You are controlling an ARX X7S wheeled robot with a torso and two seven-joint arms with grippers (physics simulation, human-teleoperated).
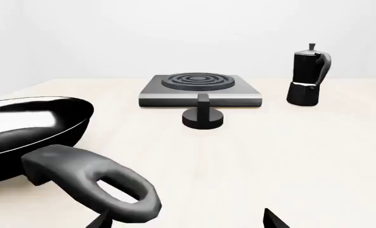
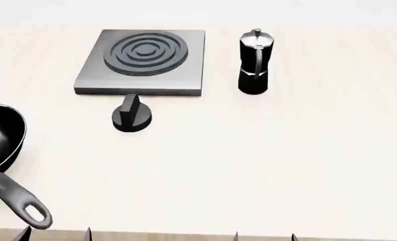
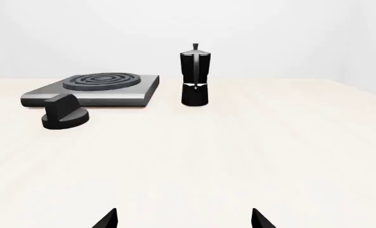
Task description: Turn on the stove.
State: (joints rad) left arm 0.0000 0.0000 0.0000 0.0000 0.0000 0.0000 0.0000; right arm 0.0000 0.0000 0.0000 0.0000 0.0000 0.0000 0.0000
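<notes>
Head view: both claws (tips only) cut off at btm edge.

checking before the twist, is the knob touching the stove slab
Cannot tell. In the head view the knob has its fin overlapping the front edge of the stove, and both wrist views show the same overlap, so no gap or contact is plain.
</notes>
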